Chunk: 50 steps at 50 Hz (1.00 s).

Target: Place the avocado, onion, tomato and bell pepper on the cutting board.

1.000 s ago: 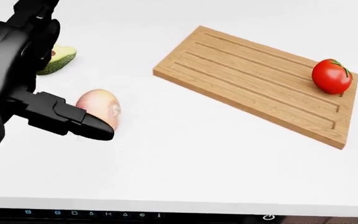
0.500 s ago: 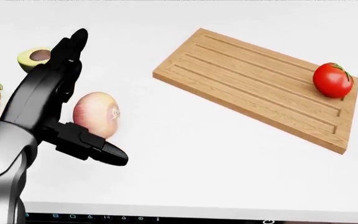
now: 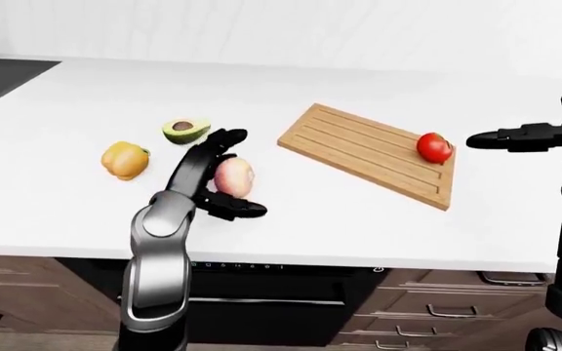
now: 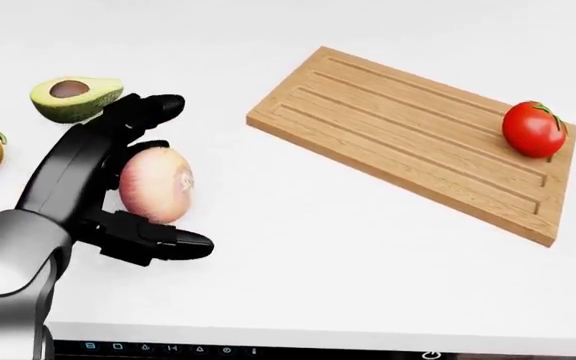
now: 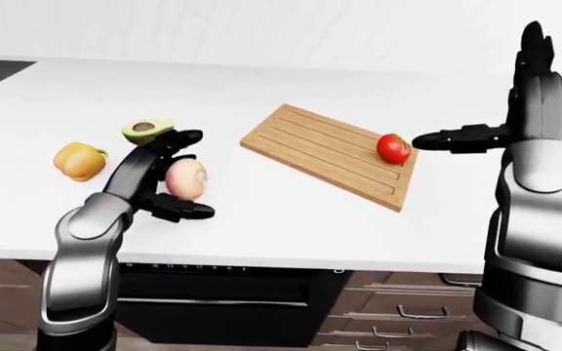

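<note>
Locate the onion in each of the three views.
Left-eye view: onion left of centre, beside the left hand.
Head view: onion at left.
Right-eye view: onion at left.
Shared landmark: cutting board, to the onion's upper right in every view.

cutting board (image 4: 398,124): grooved pale wood, matt | tomato (image 4: 533,130): smooth, glossy | onion (image 4: 156,184): papery, dull | counter (image 4: 298,255): smooth white, matt | left hand (image 4: 118,187): black plastic, slight sheen
</note>
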{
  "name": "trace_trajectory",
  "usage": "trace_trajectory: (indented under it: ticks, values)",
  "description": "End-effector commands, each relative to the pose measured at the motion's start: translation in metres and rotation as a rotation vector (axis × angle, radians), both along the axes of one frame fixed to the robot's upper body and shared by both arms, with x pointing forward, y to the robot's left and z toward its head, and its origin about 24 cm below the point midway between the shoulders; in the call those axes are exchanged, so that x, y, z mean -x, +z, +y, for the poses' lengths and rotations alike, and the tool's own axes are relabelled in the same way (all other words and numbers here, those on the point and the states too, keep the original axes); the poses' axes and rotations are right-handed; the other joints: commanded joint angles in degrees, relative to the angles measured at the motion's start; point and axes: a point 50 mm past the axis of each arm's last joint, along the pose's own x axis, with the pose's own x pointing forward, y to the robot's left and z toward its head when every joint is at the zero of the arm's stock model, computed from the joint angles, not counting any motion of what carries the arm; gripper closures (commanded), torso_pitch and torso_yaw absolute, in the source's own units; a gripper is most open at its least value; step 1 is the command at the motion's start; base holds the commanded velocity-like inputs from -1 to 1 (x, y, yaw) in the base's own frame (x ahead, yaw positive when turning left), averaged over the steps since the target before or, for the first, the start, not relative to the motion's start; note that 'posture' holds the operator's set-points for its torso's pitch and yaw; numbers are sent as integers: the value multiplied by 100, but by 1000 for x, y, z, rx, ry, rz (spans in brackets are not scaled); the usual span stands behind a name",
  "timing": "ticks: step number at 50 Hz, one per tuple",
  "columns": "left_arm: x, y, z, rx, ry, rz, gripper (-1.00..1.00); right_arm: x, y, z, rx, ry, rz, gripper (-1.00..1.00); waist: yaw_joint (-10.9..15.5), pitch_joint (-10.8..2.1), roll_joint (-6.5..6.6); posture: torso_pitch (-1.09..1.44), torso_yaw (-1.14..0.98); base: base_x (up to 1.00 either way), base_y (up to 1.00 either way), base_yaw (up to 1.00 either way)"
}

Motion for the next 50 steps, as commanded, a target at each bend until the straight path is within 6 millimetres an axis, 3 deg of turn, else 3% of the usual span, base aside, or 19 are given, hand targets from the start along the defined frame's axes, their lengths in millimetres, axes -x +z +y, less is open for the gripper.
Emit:
trace_trajectory:
  ticks: [1, 7, 12, 24, 29, 34, 38, 50]
  values:
    - [2, 15, -2, -12, -14, -82, -40, 7, 22, 1, 44, -4, -90, -100, 3, -138, -32, 0, 0, 0, 0, 0]
    - [2, 14, -3, -15, -15, -76, -18, 6, 21, 2, 44, -3, -89, -100, 6, -146, -30, 0, 0, 0, 0, 0]
    - [2, 13, -6, -12, -21, -75, 29, 6, 21, 3, 46, -3, -89, -100, 6, -158, -30, 0, 0, 0, 0, 0]
    - [1, 14, -12, -21, -42, -71, 59, 7, 21, 2, 46, -3, -91, -100, 14, -175, -34, 0, 0, 0, 0, 0]
    - [0, 31, -20, -30, -68, -94, 64, 6, 21, 2, 47, -1, -90, -100, 20, -171, -41, 0, 0, 0, 0, 0]
    - [-7, 67, -42, -44, -137, -146, 62, 6, 22, 2, 46, 0, -93, -100, 39, -141, -77, 0, 0, 0, 0, 0]
    - [-19, 81, -62, -51, -193, -167, 63, 6, 21, 2, 46, 3, -93, -100, 51, -101, -122, 0, 0, 0, 0, 0]
    - [-54, 107, -122, -26, -354, -182, 65, 4, 21, 4, 50, 6, -92, -100, 59, -95, -226, 0, 0, 0, 0, 0]
